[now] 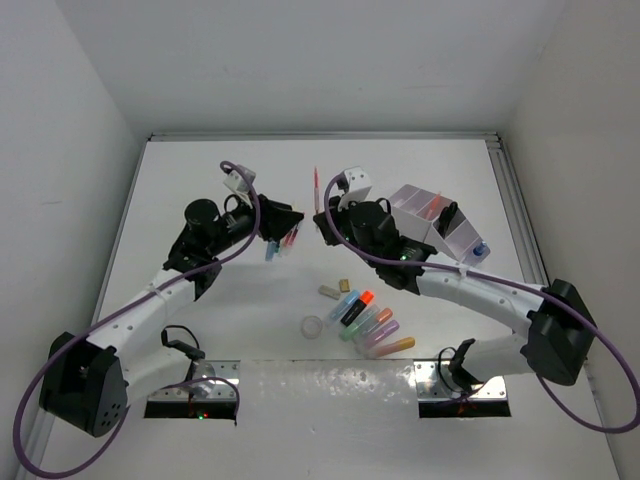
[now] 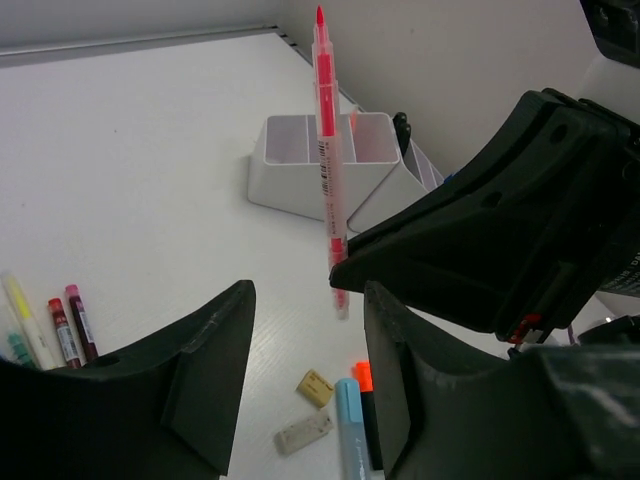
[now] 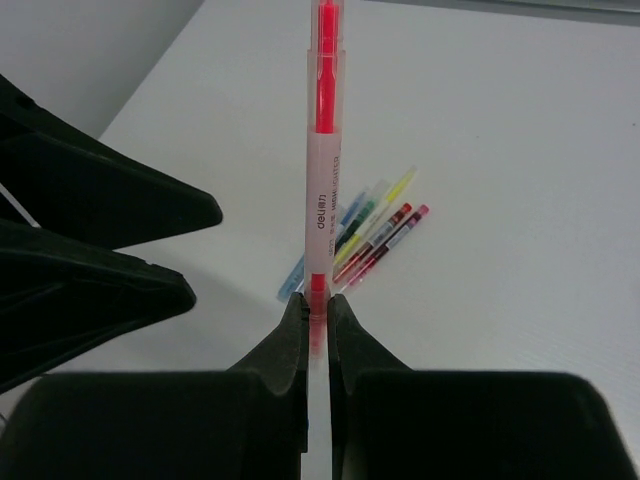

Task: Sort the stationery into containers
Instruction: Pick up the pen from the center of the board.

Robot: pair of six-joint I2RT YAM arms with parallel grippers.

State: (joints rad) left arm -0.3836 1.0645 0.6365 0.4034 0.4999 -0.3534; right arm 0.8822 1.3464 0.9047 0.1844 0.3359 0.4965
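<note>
A red pen (image 3: 323,200) is pinched upright by its lower end in the right gripper (image 3: 318,305). The left gripper (image 2: 308,298) is spread, the pen just beyond its fingers.

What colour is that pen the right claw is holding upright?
Bright red-pink; the pen in the right gripper shows best in the right wrist view.

Bright, even light covers the white table (image 1: 200,180), leaving only faint, soft shadows. At the table's near edge a shiny strip (image 1: 330,385) glares; wrist-view foregrounds are blurred.
</note>
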